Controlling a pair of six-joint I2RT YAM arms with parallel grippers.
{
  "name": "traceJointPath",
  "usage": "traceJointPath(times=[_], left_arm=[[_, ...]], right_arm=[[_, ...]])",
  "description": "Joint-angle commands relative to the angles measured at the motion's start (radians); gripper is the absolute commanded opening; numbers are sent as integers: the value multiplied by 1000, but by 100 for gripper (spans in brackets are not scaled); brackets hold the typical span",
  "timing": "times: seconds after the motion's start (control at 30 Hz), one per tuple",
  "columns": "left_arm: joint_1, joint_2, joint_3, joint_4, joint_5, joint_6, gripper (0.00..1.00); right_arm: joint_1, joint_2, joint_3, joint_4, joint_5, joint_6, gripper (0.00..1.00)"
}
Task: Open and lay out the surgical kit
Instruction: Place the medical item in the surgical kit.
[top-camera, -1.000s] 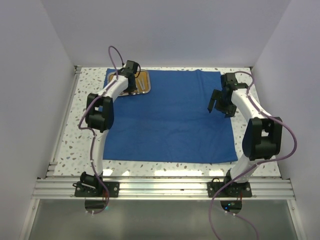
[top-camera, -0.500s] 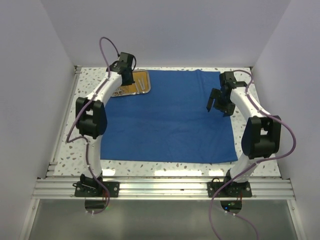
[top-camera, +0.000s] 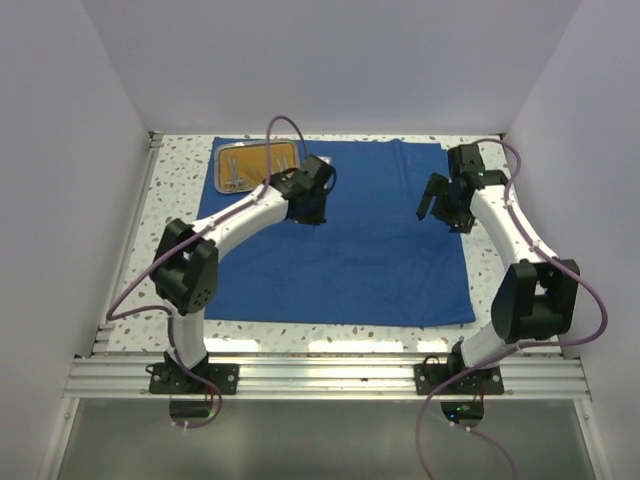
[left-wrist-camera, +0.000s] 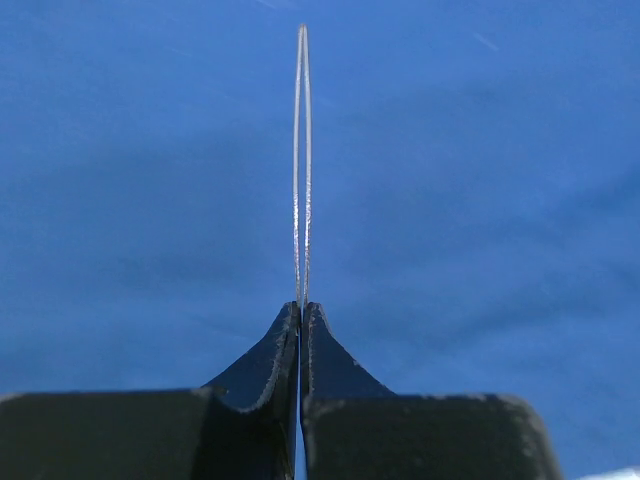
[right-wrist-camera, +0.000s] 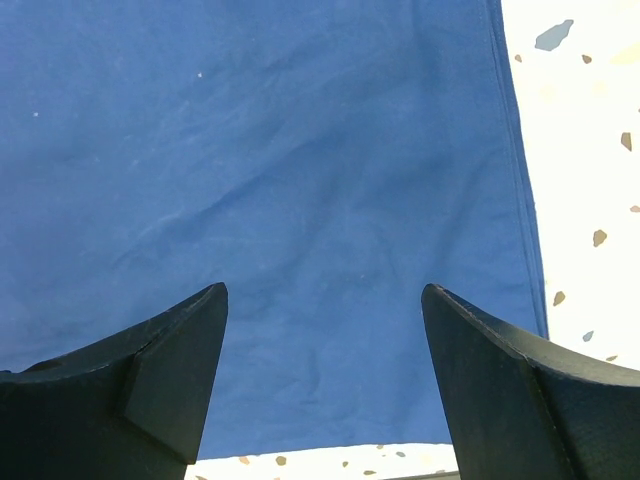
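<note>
The royal-blue cloth wrap lies spread flat on the table. The steel tray with the orange-brown base sits on its back left corner, with small silver instruments in it. My left gripper hovers over the cloth, right of the tray. In the left wrist view it is shut on thin silver tweezers, seen edge-on and pointing away. My right gripper is open and empty over the cloth's right part; the right wrist view shows its fingers wide apart above the cloth.
The speckled white table shows past the cloth's right hem. White walls close in the back and both sides. A metal rail runs along the near edge, and purple cables loop off both arms.
My left arm has swung from the tray at the back left to the right, out over the cloth, with the tweezers in its jaws. The right arm has barely moved.
</note>
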Motion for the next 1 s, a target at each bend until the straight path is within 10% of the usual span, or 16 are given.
traceJointPath(times=[0.0, 0.4, 0.97], left_arm=[[-84, 10, 73, 5, 35, -96, 0], [-338, 304, 456, -24, 104, -221, 0], [-587, 186, 80, 94, -159, -699, 0]], right_arm=[[2, -58, -34, 9, -22, 49, 82], [2, -251, -129, -53, 99, 65, 84], [1, -702, -163, -367, 199, 155, 83]])
